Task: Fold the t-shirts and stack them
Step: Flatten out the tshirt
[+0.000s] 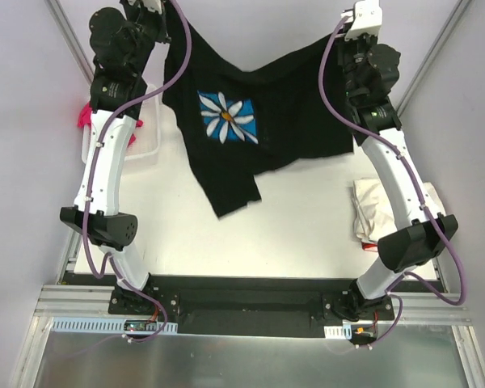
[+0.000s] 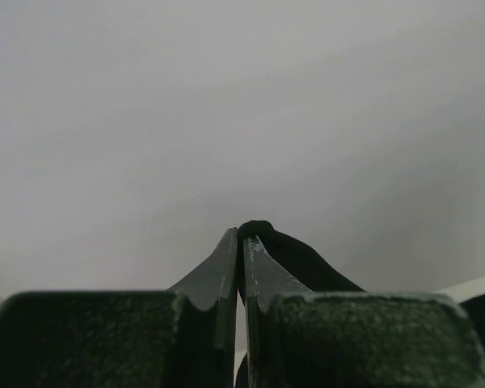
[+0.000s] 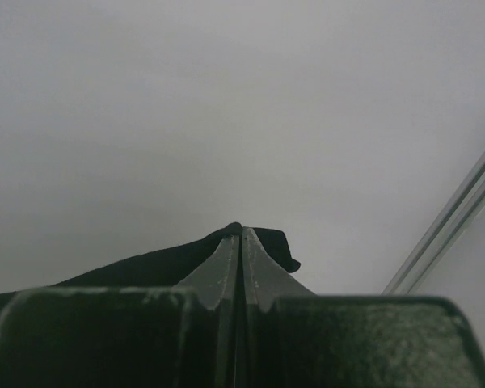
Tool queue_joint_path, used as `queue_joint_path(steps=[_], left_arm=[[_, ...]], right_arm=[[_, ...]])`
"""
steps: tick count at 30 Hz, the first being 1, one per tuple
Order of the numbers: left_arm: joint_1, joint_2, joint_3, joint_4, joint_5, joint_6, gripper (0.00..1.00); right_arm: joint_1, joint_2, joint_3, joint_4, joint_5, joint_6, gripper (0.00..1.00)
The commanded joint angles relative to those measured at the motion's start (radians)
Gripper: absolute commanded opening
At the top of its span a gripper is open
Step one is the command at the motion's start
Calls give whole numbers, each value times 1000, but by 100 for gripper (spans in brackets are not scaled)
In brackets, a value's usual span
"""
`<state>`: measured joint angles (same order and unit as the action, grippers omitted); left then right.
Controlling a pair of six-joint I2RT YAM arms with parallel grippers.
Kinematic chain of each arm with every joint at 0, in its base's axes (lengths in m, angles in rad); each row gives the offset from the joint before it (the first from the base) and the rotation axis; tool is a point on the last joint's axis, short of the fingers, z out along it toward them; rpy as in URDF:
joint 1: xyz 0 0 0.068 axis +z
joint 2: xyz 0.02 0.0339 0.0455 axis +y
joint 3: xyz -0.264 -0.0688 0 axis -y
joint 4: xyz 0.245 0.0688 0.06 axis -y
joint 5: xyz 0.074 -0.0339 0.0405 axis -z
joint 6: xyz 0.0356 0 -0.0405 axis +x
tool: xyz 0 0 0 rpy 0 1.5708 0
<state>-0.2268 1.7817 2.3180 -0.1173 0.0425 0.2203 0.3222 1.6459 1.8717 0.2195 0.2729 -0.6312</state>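
The black t-shirt [image 1: 291, 121], with a white daisy on a blue patch [image 1: 226, 117], hangs spread in the air between both arms, and its lower end hangs free above the table. At the shirt's upper left corner my left gripper [image 1: 175, 34] is shut on the cloth. The left wrist view shows my left gripper [image 2: 242, 236] closed, with black cloth [image 2: 303, 260] pinched at the tips. My right gripper [image 1: 341, 36] is shut on the upper right corner. In the right wrist view my right gripper [image 3: 241, 229] pinches black cloth [image 3: 145, 263]. A cream-white t-shirt [image 1: 378, 208] lies bunched at the right.
A white plastic basket [image 1: 145, 149] stands at the left edge behind the left arm, with bright pink cloth [image 1: 85, 117] inside it. Metal frame posts rise at the far left and far right corners.
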Motion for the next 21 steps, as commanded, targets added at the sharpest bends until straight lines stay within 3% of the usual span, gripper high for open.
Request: queue_joint_path(steps=[1, 8, 15, 21], left_arm=[[9, -108, 75, 122, -13, -12, 0], [9, -198, 20, 67, 3, -36, 0], [7, -401, -195, 61, 20, -68, 0], [7, -559, -287, 28, 43, -76, 0]], right_arm=[[-8, -109, 70, 107, 34, -10, 1], [-8, -225, 0, 83, 34, 30, 1], [-5, -389, -153, 43, 19, 82, 1], [-2, -569, -282, 3, -17, 122, 1]])
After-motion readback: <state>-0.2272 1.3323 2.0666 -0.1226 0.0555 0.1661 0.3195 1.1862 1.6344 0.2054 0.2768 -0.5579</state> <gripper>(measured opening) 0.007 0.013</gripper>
